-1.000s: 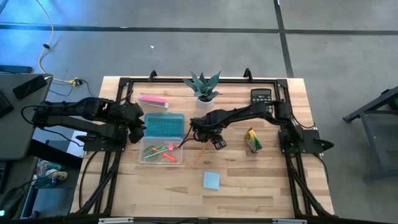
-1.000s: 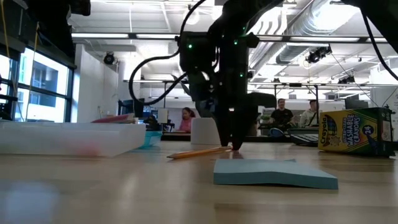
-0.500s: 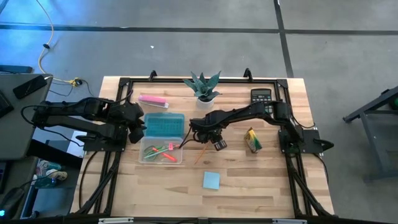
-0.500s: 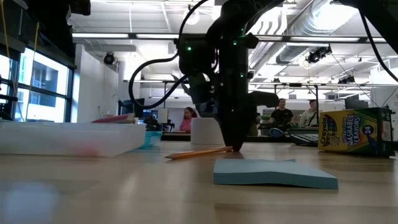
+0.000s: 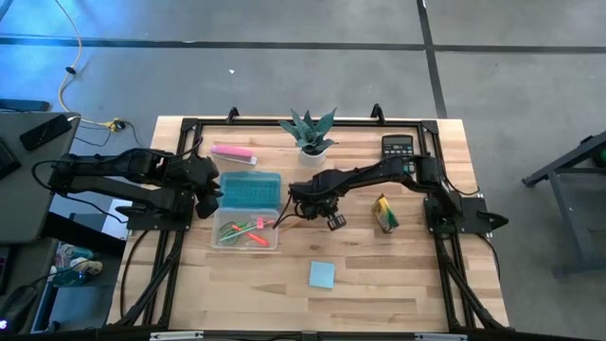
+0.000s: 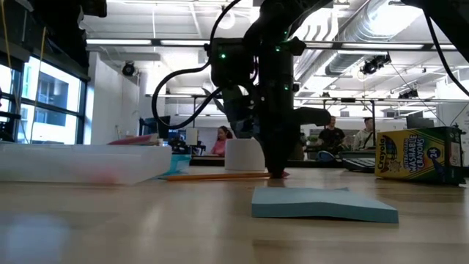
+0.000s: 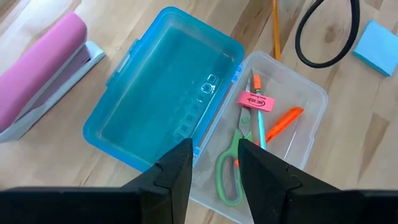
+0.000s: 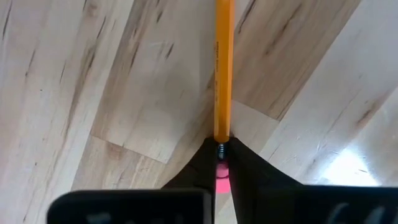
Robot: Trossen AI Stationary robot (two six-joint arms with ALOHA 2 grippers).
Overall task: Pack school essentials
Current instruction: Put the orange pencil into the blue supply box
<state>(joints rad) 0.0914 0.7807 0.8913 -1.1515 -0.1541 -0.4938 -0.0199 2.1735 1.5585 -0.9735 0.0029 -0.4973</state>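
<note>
The orange pencil (image 5: pixel 288 218) lies low over the table, just right of the open clear pencil box (image 5: pixel 248 232) with its teal lid (image 5: pixel 250 190). My right gripper (image 5: pixel 303 209) is shut on the pencil's eraser end. In the box are the green-handled scissors (image 7: pixel 231 171), the pink eraser (image 7: pixel 255 100), the orange pen (image 7: pixel 280 122) and the teal pencil (image 7: pixel 260 127). My left gripper (image 7: pixel 211 169) is open and empty above the box's left side. The blue sticky-note pad (image 5: pixel 321 275) and the crayon box (image 5: pixel 383 213) lie on the table. My right gripper pinches the pencil's pink eraser end (image 8: pixel 221 169) between its two fingertips. The fingers come from above and point down (image 6: pixel 275 147). The pencil's shaft (image 8: pixel 222 74) sticks straight out from them, about level just over the table (image 6: pixel 220 176). Whether its point touches the wood I cannot tell.
A potted plant (image 5: pixel 310 131) and a black calculator (image 5: pixel 398 146) stand at the far edge. The long pink bar (image 5: pixel 233 152) lies beyond the lid. A black cable loop (image 7: pixel 326 37) shows near the box. Bare wood lies around the sticky pad.
My right gripper, now shut on the pencil's eraser end, has shifted slightly toward the box. The pencil has swung about that end: its point has gone from the near side toward the box's right wall.
</note>
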